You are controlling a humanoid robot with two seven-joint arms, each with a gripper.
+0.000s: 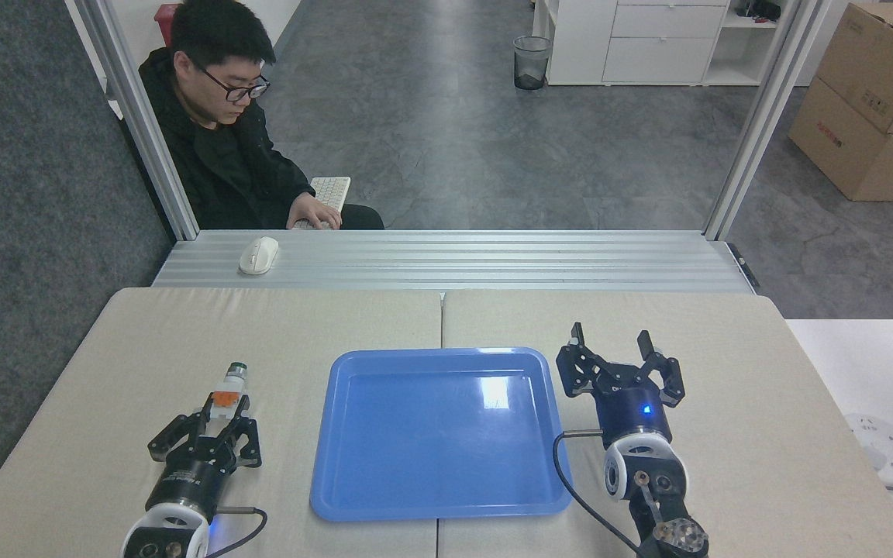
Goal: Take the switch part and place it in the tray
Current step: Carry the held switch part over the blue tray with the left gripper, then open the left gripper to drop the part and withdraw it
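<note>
Beige table [183, 325] w/ blue tray [524, 496] at centre. Left gripper [225, 407] clamped on switch part [231, 386], left of tray, cap end pointing away. Right gripper [613, 342] spread wide, nothing in it, just right of tray.

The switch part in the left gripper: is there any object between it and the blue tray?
Nothing visible. The left gripper is shut on the switch part, and only bare table lies between it and the tray to its right.
</note>
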